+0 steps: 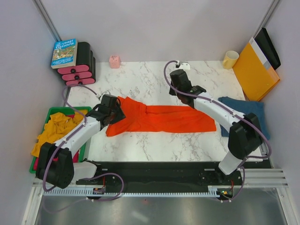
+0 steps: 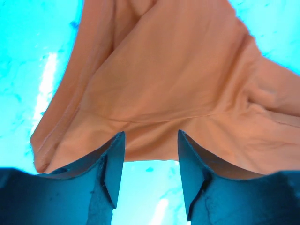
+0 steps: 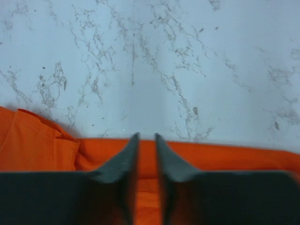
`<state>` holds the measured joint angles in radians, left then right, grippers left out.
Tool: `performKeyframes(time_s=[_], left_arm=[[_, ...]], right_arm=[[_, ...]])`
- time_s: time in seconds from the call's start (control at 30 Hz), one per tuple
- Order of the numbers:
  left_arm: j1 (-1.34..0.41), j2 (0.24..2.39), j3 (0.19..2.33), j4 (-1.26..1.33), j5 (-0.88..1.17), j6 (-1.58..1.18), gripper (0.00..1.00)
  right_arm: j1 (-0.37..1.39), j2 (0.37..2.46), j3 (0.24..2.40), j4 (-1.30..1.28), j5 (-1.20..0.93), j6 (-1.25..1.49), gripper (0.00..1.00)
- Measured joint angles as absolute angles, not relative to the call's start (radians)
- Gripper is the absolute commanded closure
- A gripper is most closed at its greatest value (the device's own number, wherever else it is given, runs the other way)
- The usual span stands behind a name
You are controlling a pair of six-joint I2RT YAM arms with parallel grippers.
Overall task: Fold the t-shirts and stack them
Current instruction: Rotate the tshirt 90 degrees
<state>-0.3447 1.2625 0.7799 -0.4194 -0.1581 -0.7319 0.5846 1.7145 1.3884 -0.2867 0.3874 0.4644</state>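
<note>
White walls, white marble counter (image 1: 140,79); one t-shirt spread across its middle, one folded at the right.

The orange-red t-shirt (image 1: 164,119) lies as a long flat band running left to right, folded lengthwise. Its left end is wider and creased into ridges; its right half is smooth with a straight far edge. The denim-blue t-shirt (image 1: 253,110) sits folded to a rough square at the right edge, partly behind the right arm, apart from the orange one. The left pincer (image 2: 151,133) is at the shirt's left end, jaws standing wide, with a hem and seam just past the tips. The right pincer (image 3: 146,137) is over the far edge, jaws a narrow gap apart, with orange cloth showing between them.
</note>
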Motion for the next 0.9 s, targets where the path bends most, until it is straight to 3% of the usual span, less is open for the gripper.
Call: performKeyframes(time_s=[0.03, 0.17, 0.37, 0.9], left_arm=[[-0.345, 1.265, 0.785, -0.406, -0.15, -0.729, 0.58], [-0.345, 1.355, 0.82, -0.381, -0.113, -0.713, 0.68], [-0.345, 1.567, 0.905, -0.367, -0.073, -0.704, 0.7], [-0.342, 1.812, 1.118, -0.425, -0.08, -0.705, 0.76]], right_arm=[[0.582, 1.679, 1.36, -0.292, 0.405, 0.462, 1.0], [0.579, 1.619, 1.213, -0.319, 0.452, 0.485, 1.0], [0.579, 1.653, 1.082, -0.401, 0.466, 0.527, 1.0], [0.502, 1.715, 0.973, -0.413, 0.474, 0.576, 1.0]])
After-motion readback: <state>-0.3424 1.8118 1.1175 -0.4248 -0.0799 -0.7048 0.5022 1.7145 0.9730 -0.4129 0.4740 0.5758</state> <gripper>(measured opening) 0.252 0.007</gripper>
